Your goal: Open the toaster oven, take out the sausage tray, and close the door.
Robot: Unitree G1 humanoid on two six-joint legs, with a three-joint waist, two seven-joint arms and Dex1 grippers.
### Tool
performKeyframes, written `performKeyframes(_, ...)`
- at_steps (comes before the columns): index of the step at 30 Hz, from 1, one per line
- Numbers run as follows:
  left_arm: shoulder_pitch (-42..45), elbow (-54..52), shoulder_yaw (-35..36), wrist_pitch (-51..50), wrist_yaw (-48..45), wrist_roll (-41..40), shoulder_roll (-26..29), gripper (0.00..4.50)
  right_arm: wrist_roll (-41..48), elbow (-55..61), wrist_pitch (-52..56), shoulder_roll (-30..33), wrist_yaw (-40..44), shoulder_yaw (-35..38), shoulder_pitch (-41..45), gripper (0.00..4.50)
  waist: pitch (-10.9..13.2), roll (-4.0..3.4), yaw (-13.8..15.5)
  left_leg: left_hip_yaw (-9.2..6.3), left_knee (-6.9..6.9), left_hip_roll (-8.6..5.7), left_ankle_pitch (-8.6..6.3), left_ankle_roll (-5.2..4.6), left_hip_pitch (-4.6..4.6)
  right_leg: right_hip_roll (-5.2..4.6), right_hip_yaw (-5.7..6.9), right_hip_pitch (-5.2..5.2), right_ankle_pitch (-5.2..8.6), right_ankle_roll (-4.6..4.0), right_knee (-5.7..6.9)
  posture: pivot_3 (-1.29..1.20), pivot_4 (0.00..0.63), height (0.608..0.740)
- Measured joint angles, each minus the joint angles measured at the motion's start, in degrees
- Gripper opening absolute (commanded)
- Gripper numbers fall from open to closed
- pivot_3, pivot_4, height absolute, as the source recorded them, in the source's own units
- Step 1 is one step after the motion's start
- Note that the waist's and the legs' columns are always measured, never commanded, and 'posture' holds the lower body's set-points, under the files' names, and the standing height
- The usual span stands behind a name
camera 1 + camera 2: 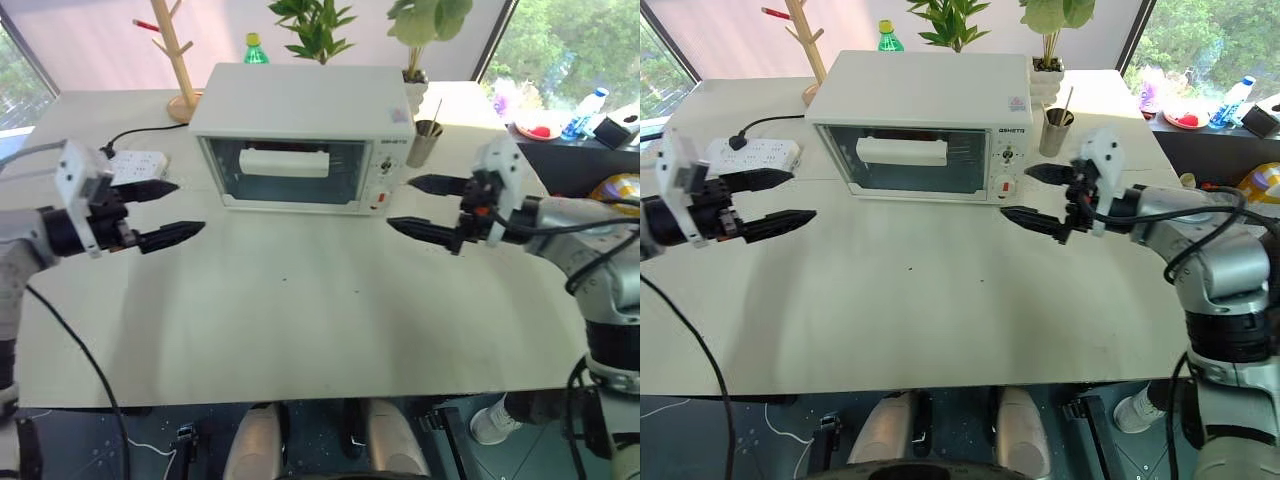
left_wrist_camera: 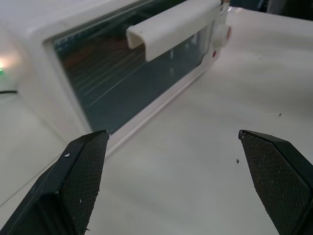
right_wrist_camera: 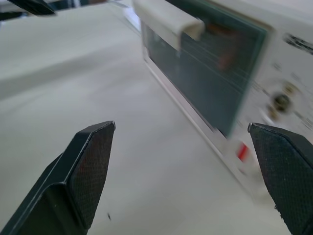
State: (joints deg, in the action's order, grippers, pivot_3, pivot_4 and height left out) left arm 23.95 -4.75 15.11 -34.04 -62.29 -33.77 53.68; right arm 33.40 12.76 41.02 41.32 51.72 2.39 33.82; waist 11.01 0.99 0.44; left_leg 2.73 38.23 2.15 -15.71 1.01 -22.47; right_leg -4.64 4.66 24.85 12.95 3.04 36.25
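The white toaster oven (image 1: 300, 105) stands at the back middle of the table. Its glass door (image 1: 290, 172) is shut, with the white bar handle (image 1: 285, 162) across the upper part. The sausage tray is hidden behind the glass. My left gripper (image 1: 190, 206) hovers open to the left of the oven's front, pointing toward it. To the right of the oven's knob panel (image 1: 386, 172), my right gripper (image 1: 399, 202) is open too, pointing left. Neither touches the oven. The left wrist view looks between open fingers (image 2: 83, 176) at the door handle (image 2: 171, 29); the right wrist view shows the door (image 3: 205, 73) from the other side.
A white power strip (image 1: 135, 165) with a black cord lies left of the oven. A metal cup (image 1: 424, 140) stands at the oven's right. A wooden rack (image 1: 175, 60), a green bottle (image 1: 256, 48) and plants (image 1: 315, 25) are behind. The table (image 1: 320, 320) stretches wide in front.
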Motion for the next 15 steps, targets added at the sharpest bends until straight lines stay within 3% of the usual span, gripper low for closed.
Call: performKeyframes(15,6.2,2.5,-3.2,-1.7,-1.3,0.0,-0.6,4.5,-8.6,-13.5,-6.1,-14.6,-1.7,-11.3,10.4,4.47,0.0,0.0,0.0,-0.06,0.02,-0.08,0.0,0.0,-0.02,-0.01,0.0,0.01,0.0,0.0,0.07,0.0,0.15,0.717)
